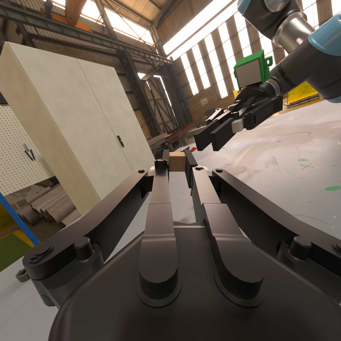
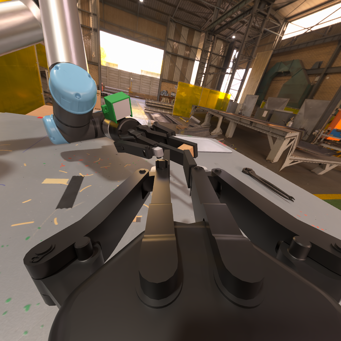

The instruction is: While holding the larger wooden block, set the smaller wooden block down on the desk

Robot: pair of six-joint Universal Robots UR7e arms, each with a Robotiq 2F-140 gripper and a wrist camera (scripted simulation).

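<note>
Cream cabinet and pegboard stand off the worktop's left edge, so no swing room that way

L gripper is clenched on a wooden block. The pads squeeze two opposite faces and the block sits right at the fingertips, its front face square to the wrist cam. It's carried in the air, clear of the worktop and inboard from the left edge. Prob held out at the tips so the lower face can meet the surface before any linkage does

With the other block mostly hidden, can't tell if it's the larger or the smaller. The 2nd block is partly visible in the right wrist view, on the worktop just left of the inner finger linkage

R gripper has its fingers standing a little apart w/ nothing between them, so it's released and carrying nothing I can see. It faces the L gripper tip to tip, very near but apart. Judging by that, the close face-off is the tight spot: either arm should back straight off before dropping

Room, L to R in the right wrist view:
- Black tape strip lies flat on bare paint-flecked surface w/ lots of open space, the best set-down area
- White tray sits at the far edge, behind the held block
- Black pincers lie near the right edge, well apart from both grippers, and beyond them the worktop ends, so keep off that side
</note>
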